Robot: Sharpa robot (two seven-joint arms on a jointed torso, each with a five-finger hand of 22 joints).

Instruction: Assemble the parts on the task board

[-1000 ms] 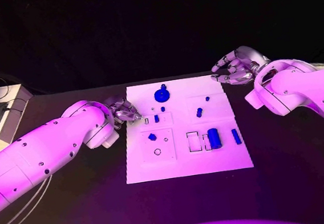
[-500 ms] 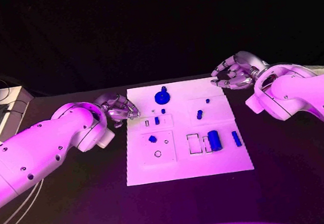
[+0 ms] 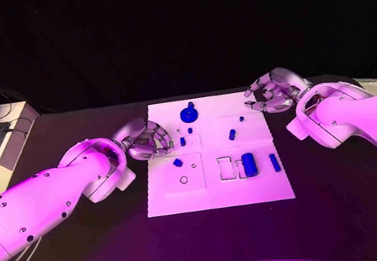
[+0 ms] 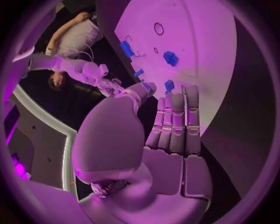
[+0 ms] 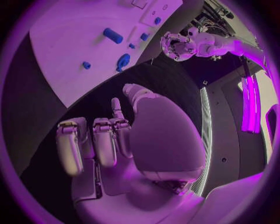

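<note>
The left hand (image 3: 144, 141) hovers at the white board's (image 3: 220, 193) edge, fingers curved and apparently empty, near small blue pieces (image 3: 183, 141). Right hand (image 3: 270, 92) curled, empty. Approach slowly, pinching squarely.

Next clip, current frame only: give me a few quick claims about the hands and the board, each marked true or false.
1. The left hand is at the task board's left edge. True.
2. The right hand holds the long blue cylinder. False: the cylinder lies on the board, and the hand is off the board's far right corner with nothing in its fingers.
3. The blue knob-shaped part stands near the board's far edge. True.
4. The board hangs over the table's edge. False: it lies wholly on the table.
</note>
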